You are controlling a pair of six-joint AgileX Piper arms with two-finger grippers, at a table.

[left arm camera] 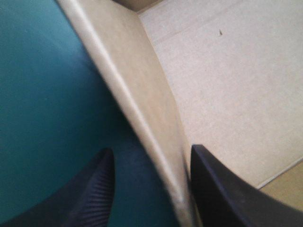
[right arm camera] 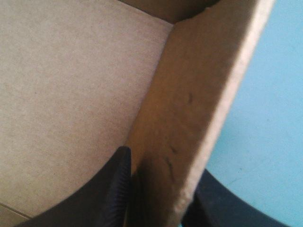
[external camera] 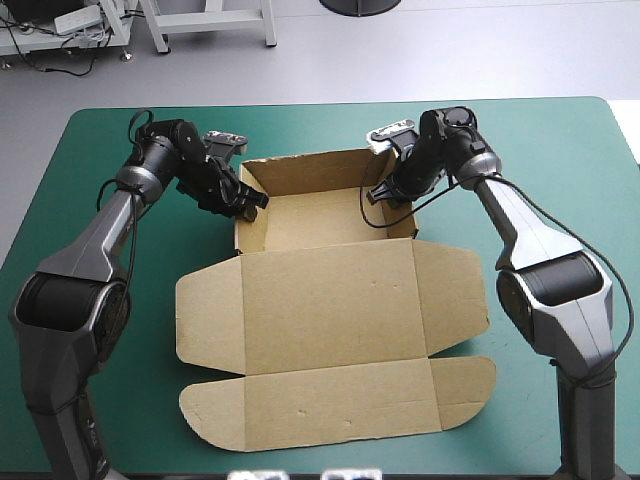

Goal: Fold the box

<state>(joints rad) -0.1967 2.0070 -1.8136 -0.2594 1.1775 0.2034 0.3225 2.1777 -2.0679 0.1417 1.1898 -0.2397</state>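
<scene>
The brown box (external camera: 330, 300) lies mid-table as an open tray, with its far, left and right walls raised and its lid and flaps flat toward the near edge. My left gripper (external camera: 250, 203) straddles the left wall (left arm camera: 142, 109). In the left wrist view it (left arm camera: 151, 156) is open, with one finger inside the tray against the wall and the other outside over the teal-green cover. My right gripper (external camera: 385, 195) sits at the right wall (right arm camera: 199, 94). In the right wrist view it (right arm camera: 163, 165) is part open around that wall, with a black finger on each side.
The flat lid panel (external camera: 335, 400) with rounded side flaps reaches almost to the near table edge. Bare teal-green cover (external camera: 90, 150) shows left, right and beyond the tray.
</scene>
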